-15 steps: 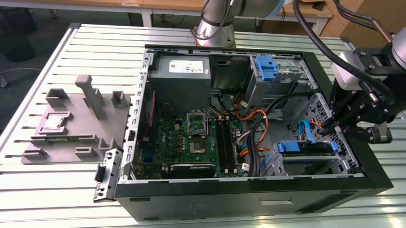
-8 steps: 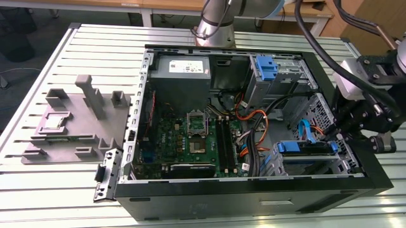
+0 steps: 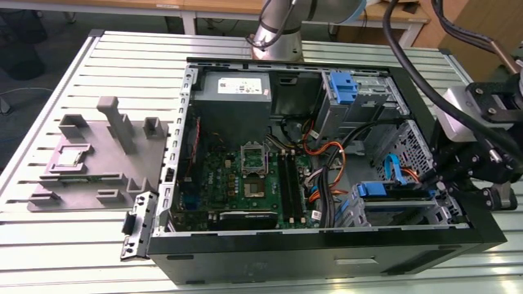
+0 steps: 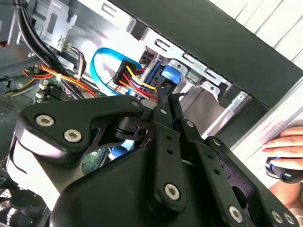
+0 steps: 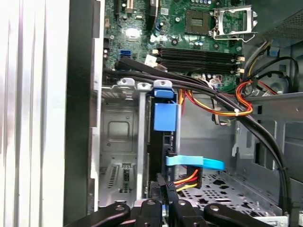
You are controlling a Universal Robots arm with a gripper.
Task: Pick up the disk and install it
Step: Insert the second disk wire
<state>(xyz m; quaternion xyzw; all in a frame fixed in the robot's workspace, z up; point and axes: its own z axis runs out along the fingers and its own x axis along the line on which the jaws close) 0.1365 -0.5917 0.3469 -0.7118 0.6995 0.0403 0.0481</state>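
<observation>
The disk (image 3: 378, 189) stands on edge in the drive cage at the lower right corner of the open computer case, its blue carrier (image 5: 165, 116) facing up. In both wrist views it is seen edge-on, with the blue carrier end (image 4: 169, 78) just past my fingertips. My gripper (image 3: 437, 184) reaches into the case from the exterior view's right. Its black fingers are nearly shut, with the gripper (image 5: 165, 187) resting against the disk's near end beside the power plug. The gripper (image 4: 163, 97) has something thin between its fingers.
A light-blue data cable (image 5: 194, 162) and red-yellow power wires (image 5: 185, 178) run beside the fingers. The motherboard (image 3: 245, 177), grey power supply (image 3: 235, 92) and an upper blue bracket (image 3: 347, 86) fill the case. A grey fixture (image 3: 90, 159) lies outside. A person's hand (image 4: 284, 142) rests outside.
</observation>
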